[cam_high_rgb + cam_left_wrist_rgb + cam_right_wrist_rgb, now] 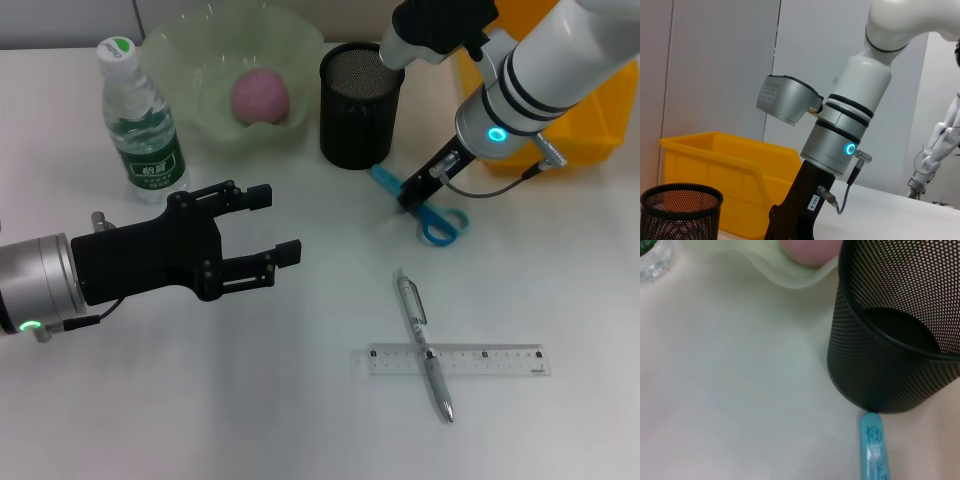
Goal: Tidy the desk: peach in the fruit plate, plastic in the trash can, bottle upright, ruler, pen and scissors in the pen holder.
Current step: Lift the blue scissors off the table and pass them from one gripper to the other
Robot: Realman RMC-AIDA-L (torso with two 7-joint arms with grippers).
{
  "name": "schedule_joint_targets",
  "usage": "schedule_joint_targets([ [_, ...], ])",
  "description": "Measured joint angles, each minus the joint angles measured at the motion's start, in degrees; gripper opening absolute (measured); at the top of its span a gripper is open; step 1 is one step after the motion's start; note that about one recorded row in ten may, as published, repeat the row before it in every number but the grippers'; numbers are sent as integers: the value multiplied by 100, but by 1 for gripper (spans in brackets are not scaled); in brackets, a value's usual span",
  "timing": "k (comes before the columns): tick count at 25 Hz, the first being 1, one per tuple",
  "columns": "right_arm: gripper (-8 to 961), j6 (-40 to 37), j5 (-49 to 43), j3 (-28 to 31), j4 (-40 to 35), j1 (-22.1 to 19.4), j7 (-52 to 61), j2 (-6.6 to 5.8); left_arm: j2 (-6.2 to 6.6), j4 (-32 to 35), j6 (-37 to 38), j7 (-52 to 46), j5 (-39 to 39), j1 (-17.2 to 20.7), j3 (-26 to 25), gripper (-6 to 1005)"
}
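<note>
My right gripper (410, 196) is down over the middle of the blue scissors (436, 222), which lie beside the black mesh pen holder (357, 104). In the right wrist view the scissors' blue tip (874, 447) rests at the pen holder's base (890, 360). A silver pen (424, 343) lies across a clear ruler (490, 360) at the front. The pink peach (261, 96) sits in the pale green fruit plate (200, 50). Beside it the bottle (140, 122) stands upright. My left gripper (274, 224) hovers open and empty at the left. Some plastic shows.
A yellow bin (570, 130) stands at the back right behind my right arm, and it also shows in the left wrist view (715, 165) behind the pen holder (680, 210). Bare white desk lies between my left gripper and the pen.
</note>
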Motion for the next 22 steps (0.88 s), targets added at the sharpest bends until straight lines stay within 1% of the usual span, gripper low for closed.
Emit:
schedule_joint_targets([
  [7, 218, -207, 0, 0, -179, -51, -39, -1, 0, 2, -8, 0, -10, 0, 0, 724],
  [16, 218, -757, 65, -17, -1142, -519, -89, 7, 0, -7, -10, 2, -15, 0, 0, 723],
  [22, 218, -1091, 455, 18, -1429, -672, -362, -19, 7, -8, -17, 4, -15, 0, -3, 722],
])
